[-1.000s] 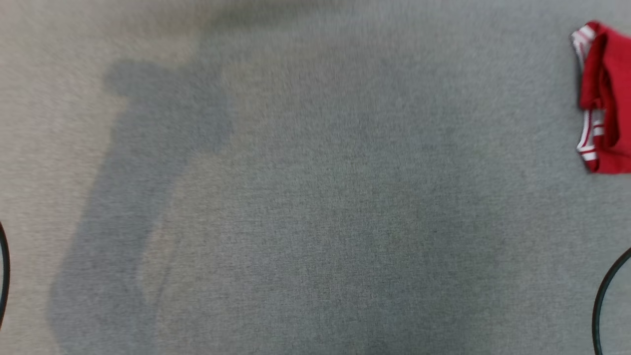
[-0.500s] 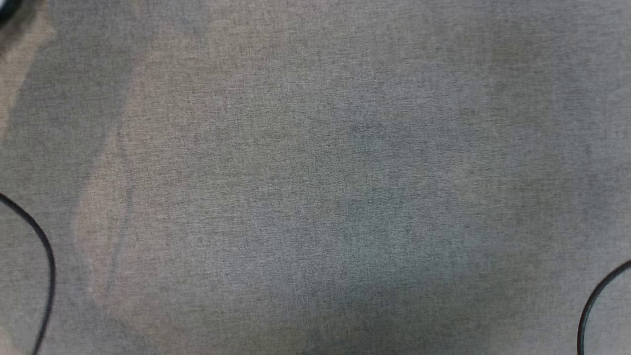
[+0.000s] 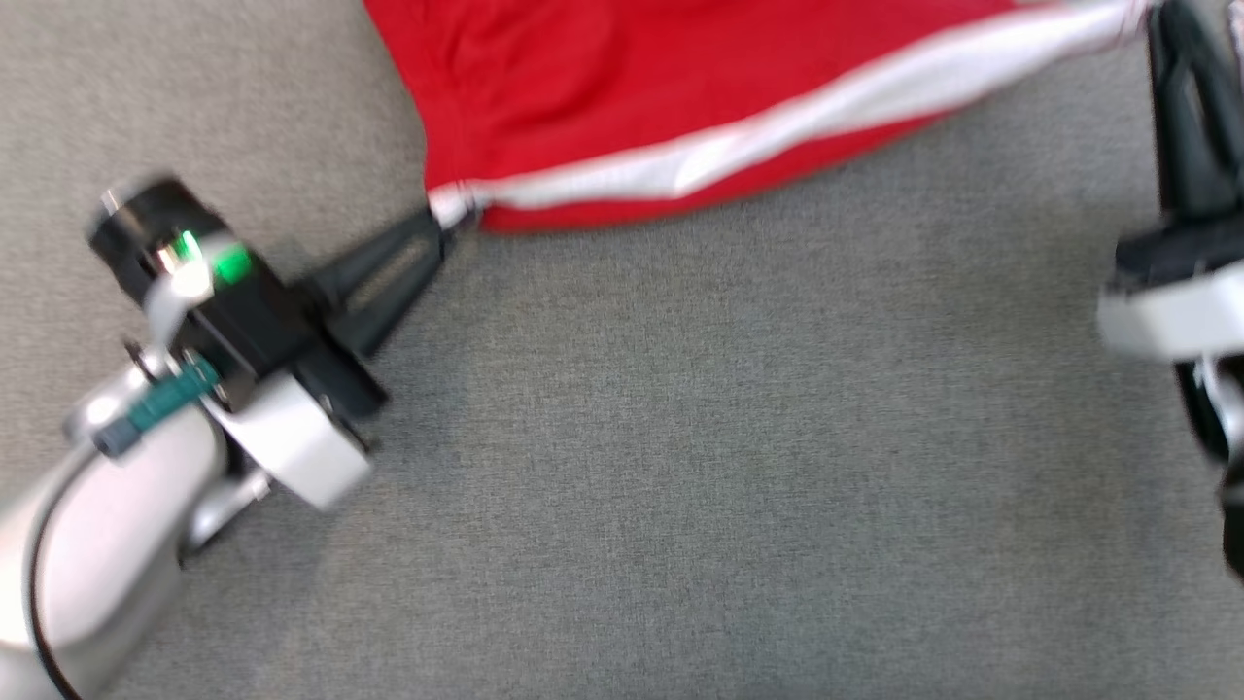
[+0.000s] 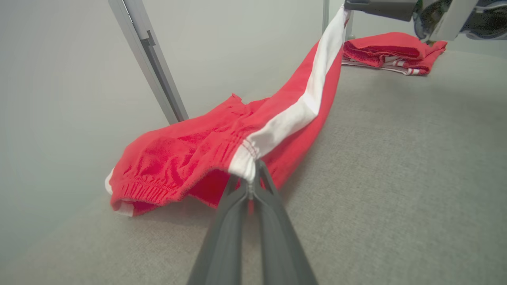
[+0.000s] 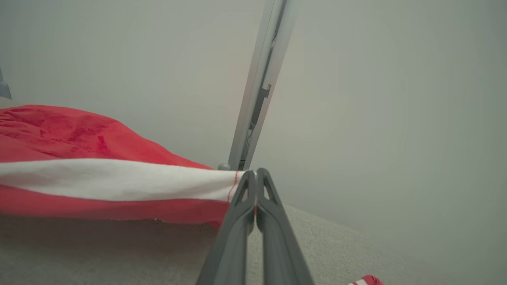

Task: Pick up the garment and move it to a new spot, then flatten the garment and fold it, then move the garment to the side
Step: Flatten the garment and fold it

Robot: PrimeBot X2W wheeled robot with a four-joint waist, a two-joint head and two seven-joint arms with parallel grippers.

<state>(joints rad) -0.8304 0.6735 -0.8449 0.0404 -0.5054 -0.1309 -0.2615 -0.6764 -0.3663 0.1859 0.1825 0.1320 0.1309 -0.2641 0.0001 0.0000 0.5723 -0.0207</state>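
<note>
Both claws on the garment [image 3: 632, 87], stretched low over the worktop [image 3: 729, 467].

Half a second earlier only bare grey worktop was framed in the head view. The camera was judged to have swung, so no motion of things is claimed. At this moment the left claw [image 3: 445, 219], at 9 o'clock, was pressed together on the waistband end of the white stripe [image 3: 777, 126]. The right claw [image 3: 1155, 19], at 2 o'clock, was pinched on the stripe's far end. The red body sagged toward 12 o'clock, partly resting on the worktop. A folded red pile [image 4: 390, 51] was noted beyond. The relocation step was judged under way, with flattening and folding not yet done.
</note>
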